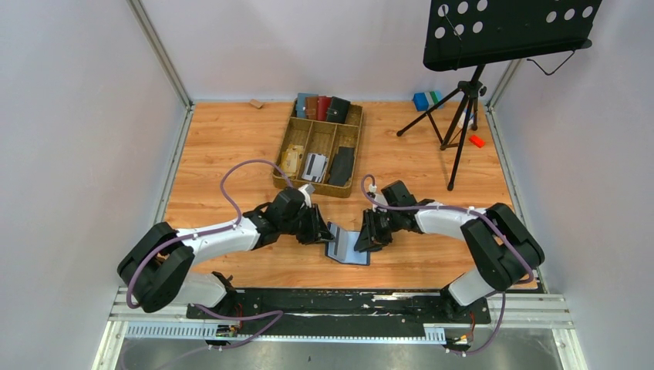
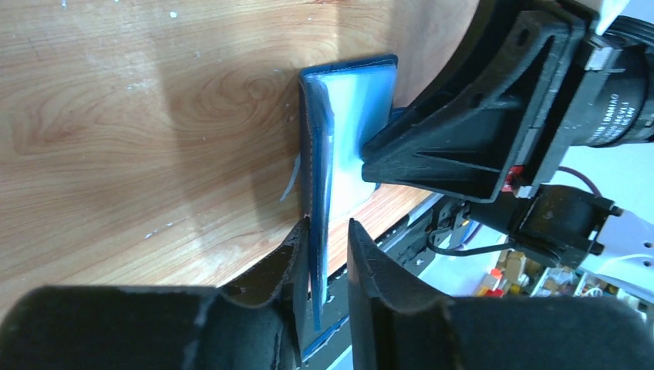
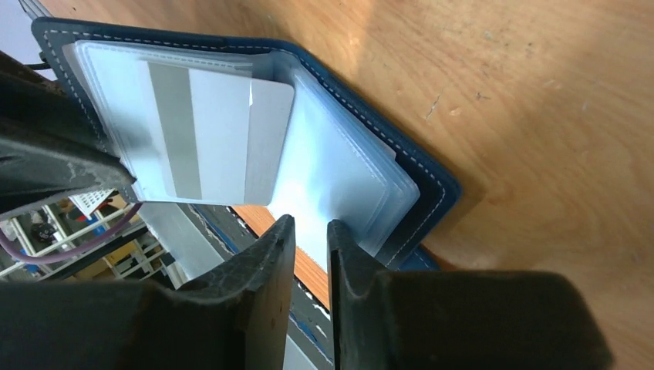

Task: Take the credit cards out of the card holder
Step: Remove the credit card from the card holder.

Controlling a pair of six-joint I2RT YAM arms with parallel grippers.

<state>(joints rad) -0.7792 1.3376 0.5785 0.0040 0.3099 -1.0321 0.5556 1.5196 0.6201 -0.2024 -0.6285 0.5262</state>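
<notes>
The navy-blue card holder (image 1: 348, 247) lies open near the table's front edge, between my two grippers. In the right wrist view its clear inner sleeves fan out from the blue cover (image 3: 432, 185), and a white credit card (image 3: 208, 139) with a grey stripe sits partly out of a sleeve. My left gripper (image 2: 330, 235) is open around the raised left flap (image 2: 362, 85); the flap rests against one finger with a gap to the other. My right gripper (image 3: 310, 227) stands narrowly open, its tips at the edge of a clear sleeve, with nothing pinched that I can see.
A wooden divided tray (image 1: 284, 150) behind the holder contains loose cards (image 1: 314, 166) and a black holder (image 1: 342, 166), with several coloured holders (image 1: 324, 108) along its back. A music stand tripod (image 1: 463, 116) occupies the back right, near a blue block (image 1: 421, 100) and a red block (image 1: 477, 141).
</notes>
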